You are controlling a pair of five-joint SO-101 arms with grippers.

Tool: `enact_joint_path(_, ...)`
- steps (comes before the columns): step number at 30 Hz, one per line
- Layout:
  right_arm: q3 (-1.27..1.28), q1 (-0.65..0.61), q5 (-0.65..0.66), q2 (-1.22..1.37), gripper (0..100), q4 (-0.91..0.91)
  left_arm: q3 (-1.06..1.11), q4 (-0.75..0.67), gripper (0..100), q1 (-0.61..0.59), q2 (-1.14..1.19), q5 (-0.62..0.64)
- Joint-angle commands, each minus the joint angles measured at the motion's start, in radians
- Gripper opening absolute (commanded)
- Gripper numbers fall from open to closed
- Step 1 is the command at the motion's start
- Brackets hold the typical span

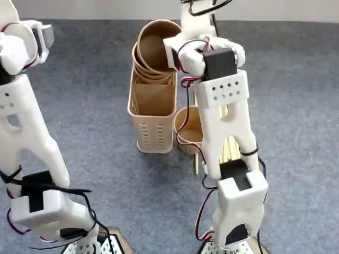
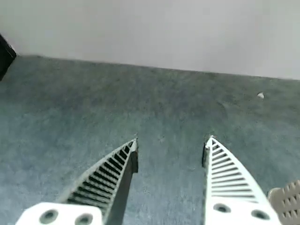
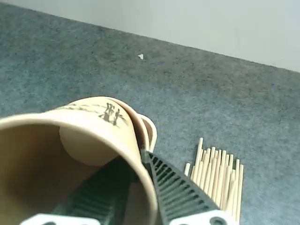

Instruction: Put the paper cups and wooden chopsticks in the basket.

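Note:
A cream perforated basket (image 1: 153, 124) stands mid-table with nested paper cups (image 1: 151, 74) in its far end. My right gripper (image 1: 176, 53) is shut on the rim of a tilted paper cup (image 1: 154, 50) above that stack. In the right wrist view the gripper (image 3: 139, 157) pinches the cup (image 3: 70, 150) wall, with other cup rims (image 3: 146, 127) just behind it. Another paper cup (image 1: 189, 129) stands on the carpet right of the basket. Wooden chopsticks (image 3: 218, 176) lie bundled beside it, partly under the right arm (image 1: 229, 148). My left gripper (image 2: 171, 145) is open over bare carpet, at far left (image 1: 29, 39).
Grey carpet (image 1: 95, 132) covers the table. A single chopstick (image 1: 196, 161) lies near the standing cup. A basket corner (image 2: 286, 199) shows at the edge of the left wrist view. The right arm's body (image 1: 228, 121) hangs over the chopsticks.

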Motion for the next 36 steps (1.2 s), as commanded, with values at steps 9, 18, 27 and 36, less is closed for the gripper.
enact_joint_path(9,-0.015,-0.005,-0.044,-0.019,26.6,-0.067,0.105,-0.071,25,-0.004,-0.004,0.006)
enact_joint_path(18,-0.019,-0.005,-0.157,-0.027,36.4,-0.111,0.107,-0.066,25,-0.004,-0.004,0.006)
enact_joint_path(27,0.067,-0.022,-0.15,0.022,36.4,-0.107,0.107,-0.066,25,-0.004,-0.004,0.006)
enact_joint_path(36,0.151,-0.025,-0.15,0.111,36.4,-0.087,0.107,-0.066,25,-0.008,-0.004,0.006)
